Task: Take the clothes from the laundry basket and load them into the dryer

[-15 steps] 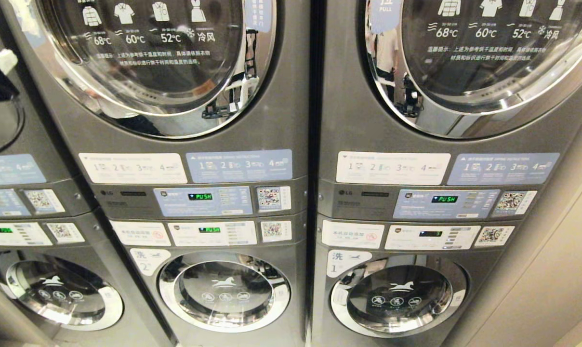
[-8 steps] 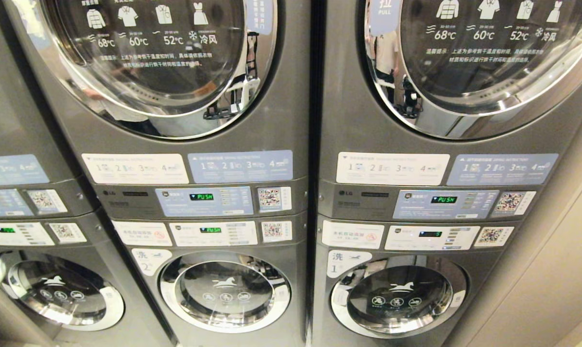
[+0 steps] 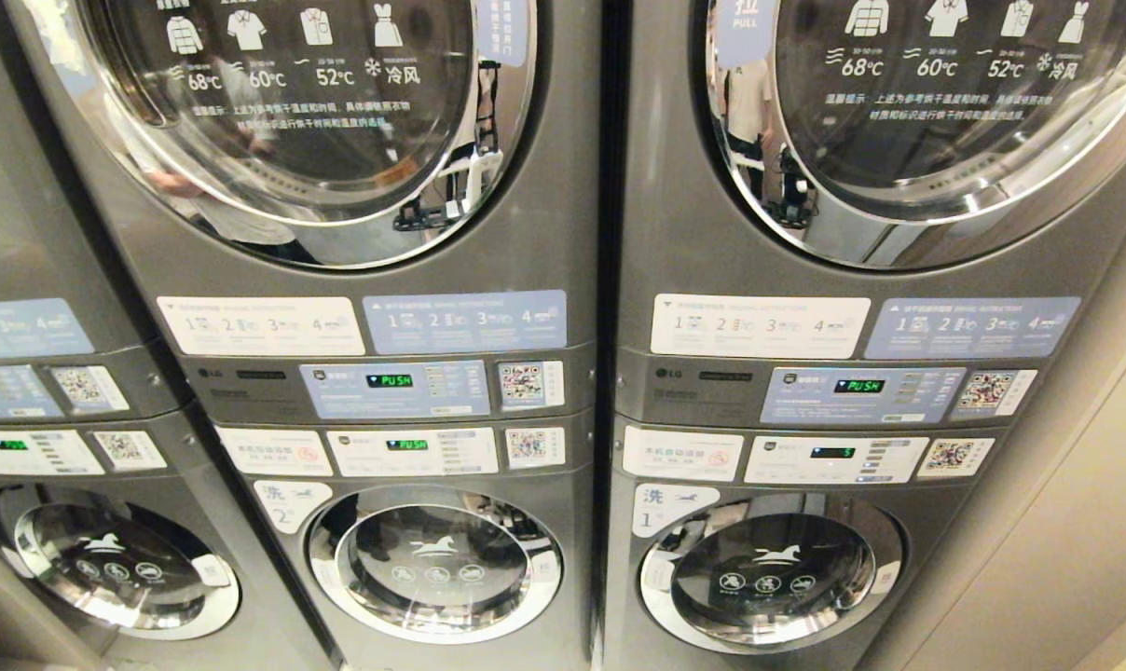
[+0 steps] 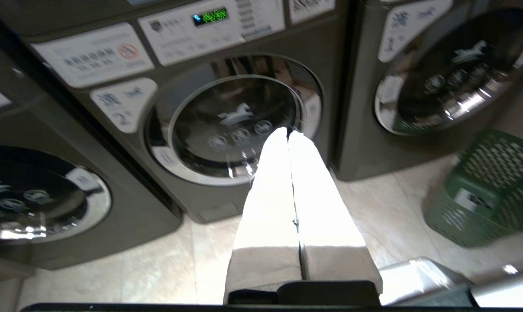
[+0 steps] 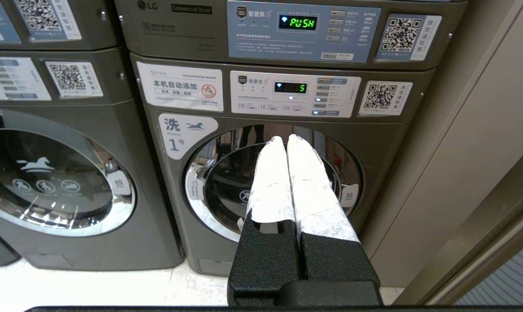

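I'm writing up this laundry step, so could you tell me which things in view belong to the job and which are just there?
Job:
- upper dryer
- green laundry basket
- left gripper, fingers together

Bystanders:
- washer number 1
- washer number 2
- QR stickers

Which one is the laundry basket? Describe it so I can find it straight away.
In the left wrist view, start at the row of grey front-loading washers along the wall. On the pale tiled floor before them stands the green plastic laundry basket. It alone is green, with open lattice walls; everything near it is grey metal and chrome.
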`<state>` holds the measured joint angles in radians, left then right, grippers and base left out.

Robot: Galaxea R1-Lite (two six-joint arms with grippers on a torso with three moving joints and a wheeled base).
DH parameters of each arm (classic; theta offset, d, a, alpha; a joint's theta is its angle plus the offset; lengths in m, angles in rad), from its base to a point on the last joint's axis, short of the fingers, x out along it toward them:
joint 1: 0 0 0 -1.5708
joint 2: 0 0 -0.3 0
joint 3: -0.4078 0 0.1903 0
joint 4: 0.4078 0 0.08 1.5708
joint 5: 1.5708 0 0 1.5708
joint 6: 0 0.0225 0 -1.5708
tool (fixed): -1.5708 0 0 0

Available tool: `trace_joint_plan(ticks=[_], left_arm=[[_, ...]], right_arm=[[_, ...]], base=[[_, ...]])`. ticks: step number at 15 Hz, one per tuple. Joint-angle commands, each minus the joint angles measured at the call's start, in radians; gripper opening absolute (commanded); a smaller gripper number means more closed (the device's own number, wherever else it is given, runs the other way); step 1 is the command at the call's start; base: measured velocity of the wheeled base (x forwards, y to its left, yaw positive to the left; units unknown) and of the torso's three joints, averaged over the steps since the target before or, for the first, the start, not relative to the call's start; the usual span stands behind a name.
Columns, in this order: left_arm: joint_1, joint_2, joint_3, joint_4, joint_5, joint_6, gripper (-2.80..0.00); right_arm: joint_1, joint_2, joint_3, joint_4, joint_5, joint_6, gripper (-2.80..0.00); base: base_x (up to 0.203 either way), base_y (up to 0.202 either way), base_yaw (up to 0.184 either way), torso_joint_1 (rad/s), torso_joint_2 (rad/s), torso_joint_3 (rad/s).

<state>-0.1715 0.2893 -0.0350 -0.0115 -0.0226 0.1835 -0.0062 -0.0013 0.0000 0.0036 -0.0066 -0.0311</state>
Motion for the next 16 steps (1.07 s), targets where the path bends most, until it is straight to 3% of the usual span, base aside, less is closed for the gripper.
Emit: trace_joint_plan(ticks=[1, 3, 4, 6, 7, 9, 10, 14, 16], left_arm=[[-0.029, -0.006, 0.023, -0.128, 0.090, 0.010, -2.80], [-0.028, -0.006, 0.030, -0.160, 0.330, 0.000, -2.80], [-0.027, -0.006, 0.030, -0.154, 0.349, -0.013, -2.80], [-0.011, -0.006, 0.002, -0.045, 0.302, -0.029, -2.80], [-0.009, -0.006, -0.007, -0.010, 0.230, -0.033, -2.80], [-0.007, -0.004, -0.016, 0.097, -0.004, -0.020, -2.80], [0.012, 0.014, -0.020, 0.138, -0.030, -0.015, -2.80], [0.258, 0.000, -0.016, 0.141, -0.021, -0.012, -2.80], [0.264, -0.007, 0.028, -0.010, -0.037, -0.011, -2.80]], right_arm=[[0.000, 0.001, 0.000, 0.001, -0.001, 0.008, -2.80], [0.000, 0.001, 0.000, -0.001, -0.004, 0.030, -2.80], [0.000, 0.001, 0.000, -0.001, -0.003, 0.027, -2.80], [0.000, 0.001, 0.000, -0.001, -0.003, 0.027, -2.80], [0.000, 0.001, 0.000, -0.001, -0.003, 0.023, -2.80], [0.000, 0.001, 0.000, -0.001, -0.003, 0.021, -2.80], [0.000, 0.001, 0.000, -0.001, -0.003, 0.030, -2.80], [0.000, 0.001, 0.000, -0.002, -0.003, 0.024, -2.80], [0.000, 0.001, 0.000, -0.001, -0.004, 0.036, -2.80]], base=[[0.000, 0.000, 0.000, 0.000, 0.00, 0.000], [0.000, 0.000, 0.000, 0.000, 0.00, 0.000], [0.000, 0.000, 0.000, 0.000, 0.00, 0.000], [0.000, 0.000, 0.000, 0.000, 0.00, 0.000], [0.000, 0.000, 0.000, 0.000, 0.00, 0.000], [0.000, 0.000, 0.000, 0.000, 0.00, 0.000], [0.000, 0.000, 0.000, 0.000, 0.00, 0.000], [0.000, 0.000, 0.000, 0.000, 0.00, 0.000], [0.000, 0.000, 0.000, 0.000, 0.00, 0.000]])
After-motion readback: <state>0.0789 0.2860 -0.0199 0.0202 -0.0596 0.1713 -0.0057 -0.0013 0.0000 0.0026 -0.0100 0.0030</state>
